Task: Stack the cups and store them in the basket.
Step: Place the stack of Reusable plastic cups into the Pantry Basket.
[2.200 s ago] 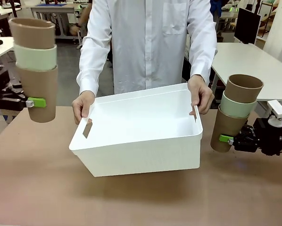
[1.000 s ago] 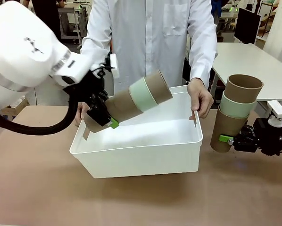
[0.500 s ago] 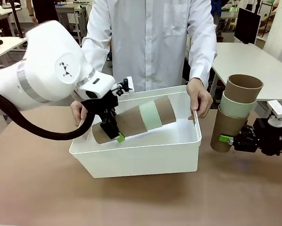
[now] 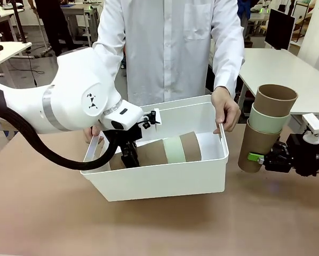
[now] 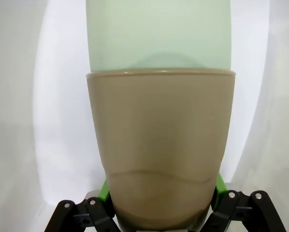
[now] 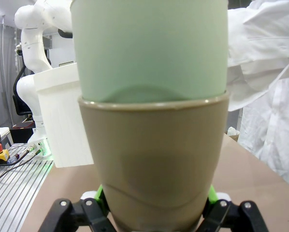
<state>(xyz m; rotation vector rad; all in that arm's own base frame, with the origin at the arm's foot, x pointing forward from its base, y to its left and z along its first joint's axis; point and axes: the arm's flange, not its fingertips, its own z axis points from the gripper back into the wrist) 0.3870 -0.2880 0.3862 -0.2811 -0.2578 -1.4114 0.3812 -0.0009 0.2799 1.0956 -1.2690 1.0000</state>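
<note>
Left jaws grip a cup stack (image 4: 165, 151) lying sideways inside the basket (image 4: 159, 182)

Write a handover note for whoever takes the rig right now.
Left gripper: shut on the left stack, three cups lying on its side inside the basket.
Right gripper: shut on the right stack, three cups upright, outside the basket beside its right wall.
A person's hand grips the basket's rim.
Done: both stacks built.
To do: release the left stack, then bring the right stack in.
</note>
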